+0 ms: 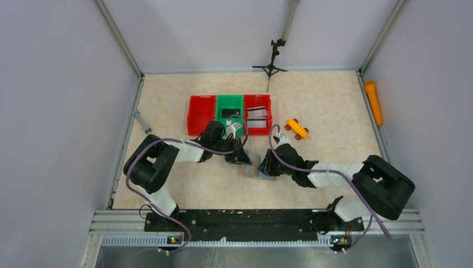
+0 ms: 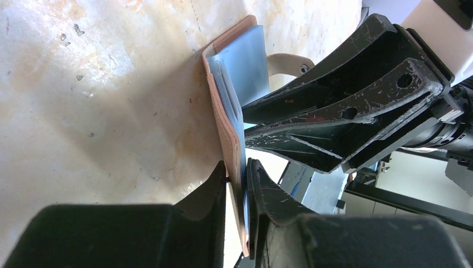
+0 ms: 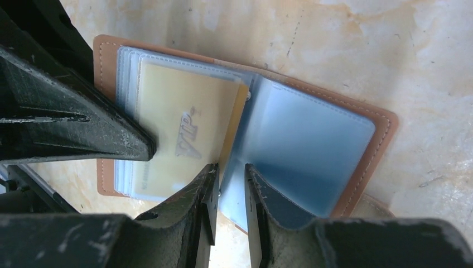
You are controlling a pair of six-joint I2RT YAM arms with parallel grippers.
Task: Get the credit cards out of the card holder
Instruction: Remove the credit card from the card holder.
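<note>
The tan-brown card holder [image 1: 252, 170] lies open on the table between my two grippers. My left gripper [image 2: 237, 178] is shut on the edge of its cover and blue sleeves [image 2: 228, 120]. In the right wrist view the holder [image 3: 385, 131] shows clear sleeves with a tan-gold "VIP" credit card [image 3: 178, 131] on the left and a blue-grey sleeve [image 3: 312, 145] on the right. My right gripper [image 3: 230, 178] has its jaws a narrow gap apart, its tips at the gold card's right edge near the spine. The left gripper's fingers [image 3: 72, 123] cover the holder's left side.
Three bins stand behind: a red bin [image 1: 201, 114], a green bin [image 1: 230, 104] with a black card, and a red bin [image 1: 257, 127] with white-grey cards. A yellow toy car [image 1: 297, 128] sits to the right. A small tripod [image 1: 270, 67] stands at the back.
</note>
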